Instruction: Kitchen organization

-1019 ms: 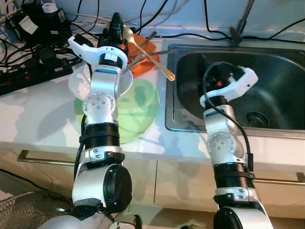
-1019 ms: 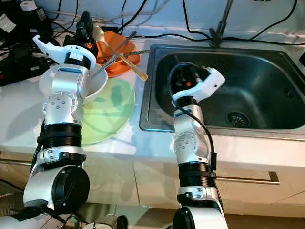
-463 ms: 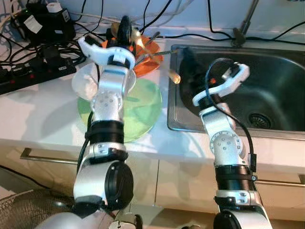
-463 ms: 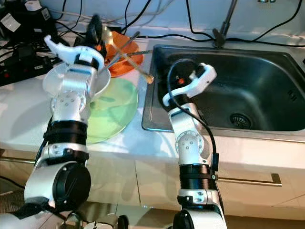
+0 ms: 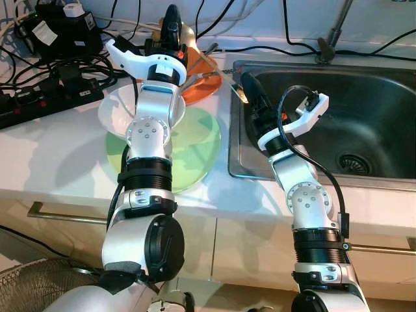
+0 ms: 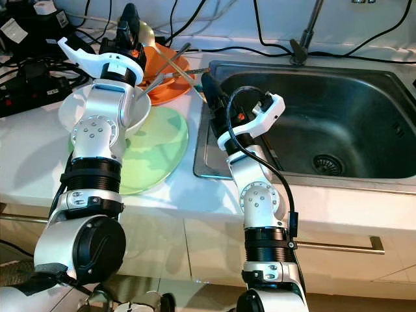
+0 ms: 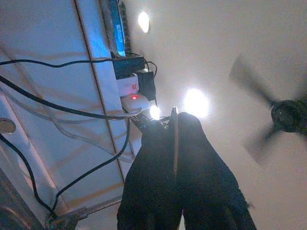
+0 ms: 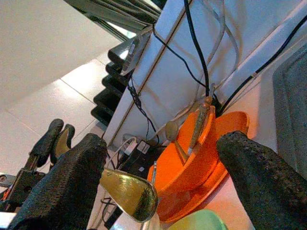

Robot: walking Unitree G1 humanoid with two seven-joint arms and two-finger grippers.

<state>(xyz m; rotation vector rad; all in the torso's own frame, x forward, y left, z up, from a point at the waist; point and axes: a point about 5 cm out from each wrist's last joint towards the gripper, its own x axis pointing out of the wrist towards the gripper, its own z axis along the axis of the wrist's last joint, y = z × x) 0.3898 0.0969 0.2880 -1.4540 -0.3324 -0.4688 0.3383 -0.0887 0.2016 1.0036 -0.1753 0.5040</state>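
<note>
My left gripper [image 5: 172, 16] points up above the orange bowl [image 5: 203, 79], shut on one end of a long golden spoon [image 8: 129, 191]. The spoon slants down over the bowl toward the sink's left rim. There my right gripper [image 5: 248, 81] is open, and the spoon's rounded end lies between its fingers, close to one fingertip [image 8: 84, 158]. The orange bowl holds several metal utensils [image 5: 207, 49]. A white bowl [image 5: 114, 112] sits partly on a green plate [image 5: 195, 146] on the counter, behind my left arm.
The steel sink [image 5: 374, 107] lies at the right, with the faucet stem [image 5: 333, 29] behind it. Power strips, a black box [image 5: 58, 36] and many cables crowd the back left counter. The counter's front edge is close below the plate.
My right gripper swung left to the spoon's lower end. My left gripper lifted and tilted the spoon's upper end. The camera shifted slightly.
</note>
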